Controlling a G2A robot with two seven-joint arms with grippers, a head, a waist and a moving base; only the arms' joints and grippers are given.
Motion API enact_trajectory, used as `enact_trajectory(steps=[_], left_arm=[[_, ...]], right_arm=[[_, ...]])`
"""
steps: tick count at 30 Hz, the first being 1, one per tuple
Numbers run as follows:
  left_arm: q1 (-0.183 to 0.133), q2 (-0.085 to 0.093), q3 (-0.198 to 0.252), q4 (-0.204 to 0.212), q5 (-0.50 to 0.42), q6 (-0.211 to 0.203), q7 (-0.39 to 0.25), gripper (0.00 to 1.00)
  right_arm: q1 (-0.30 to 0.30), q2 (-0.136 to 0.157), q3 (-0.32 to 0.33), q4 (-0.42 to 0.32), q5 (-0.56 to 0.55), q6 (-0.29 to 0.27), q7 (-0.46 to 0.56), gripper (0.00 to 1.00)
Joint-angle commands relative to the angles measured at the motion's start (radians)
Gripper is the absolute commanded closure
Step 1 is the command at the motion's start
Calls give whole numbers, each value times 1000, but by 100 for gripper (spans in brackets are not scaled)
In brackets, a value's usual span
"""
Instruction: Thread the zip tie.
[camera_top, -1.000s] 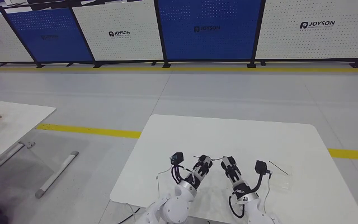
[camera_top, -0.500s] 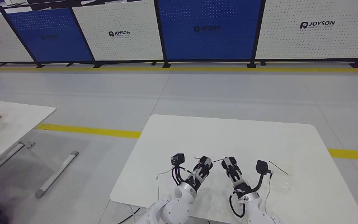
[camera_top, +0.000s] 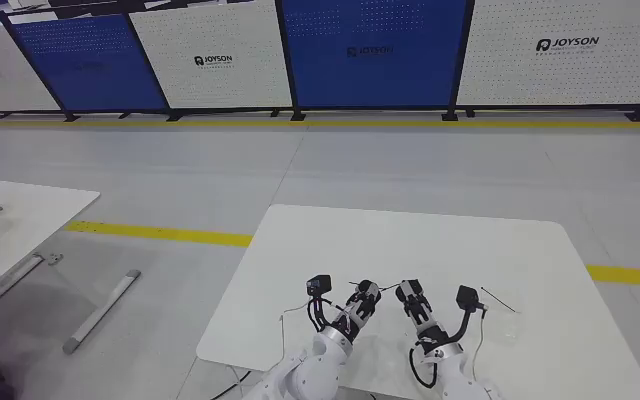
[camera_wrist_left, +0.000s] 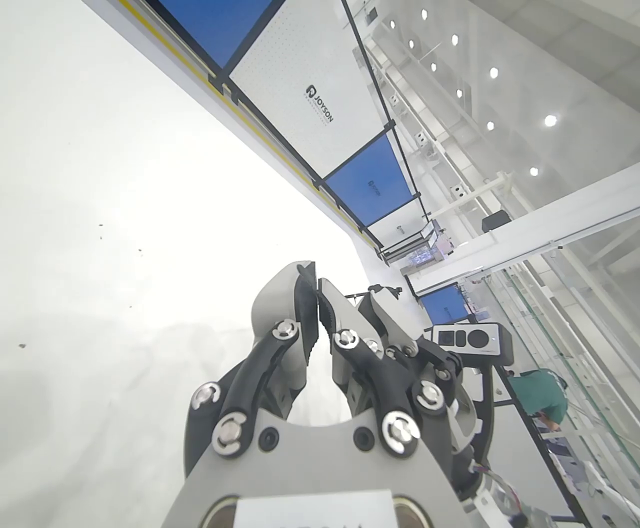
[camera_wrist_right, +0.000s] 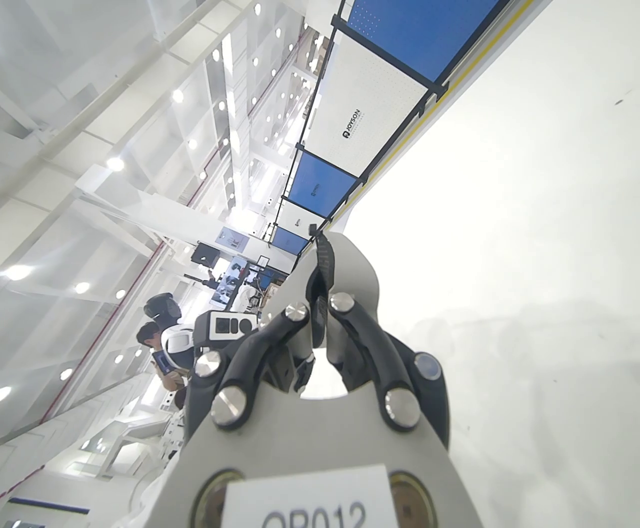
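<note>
A thin black zip tie (camera_top: 385, 287) spans the small gap between my two grippers near the table's front edge. My left gripper (camera_top: 366, 291) is shut on one part of it. In the left wrist view its fingertips (camera_wrist_left: 317, 292) are pressed together, and the tie (camera_wrist_left: 357, 291) runs off as a fine line to the right gripper (camera_wrist_left: 382, 296) just beyond. My right gripper (camera_top: 408, 292) is shut too. In its wrist view a small black end of the tie (camera_wrist_right: 313, 230) pokes out past the closed fingertips (camera_wrist_right: 320, 247).
The white table (camera_top: 420, 240) stretches bare ahead of both grippers. A second black zip tie (camera_top: 497, 298) lies to the right, next to a clear plastic bag (camera_top: 508, 328). Grey floor drops away past the table's left edge.
The tie's free end has reached from the left gripper across to the right gripper. Both arms have shifted only slightly.
</note>
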Motion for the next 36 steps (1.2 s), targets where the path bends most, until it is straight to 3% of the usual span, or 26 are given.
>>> enact_trajectory(steps=[1,15,16,17,20,36], left_arm=[[1,0,0,-1,2,-5,0,100],[8,-1,-2,-11,-10,-20,0,100],[8,-1,-3,-11,-11,-20,0,81],[8,-1,-3,-12,-9,-19,-2,69],[9,-1,-4,-13,-7,-19,-1,58],[21,1,-22,-28,-10,-26,10,71]], right_arm=[[1,0,-2,1,-3,0,6,100],[7,1,-8,8,-12,0,12,100],[7,1,-7,9,-11,-2,10,100],[6,1,-6,9,-10,-4,8,100],[5,1,-6,8,-13,-2,3,100],[-1,1,-2,0,-13,10,-22,100]])
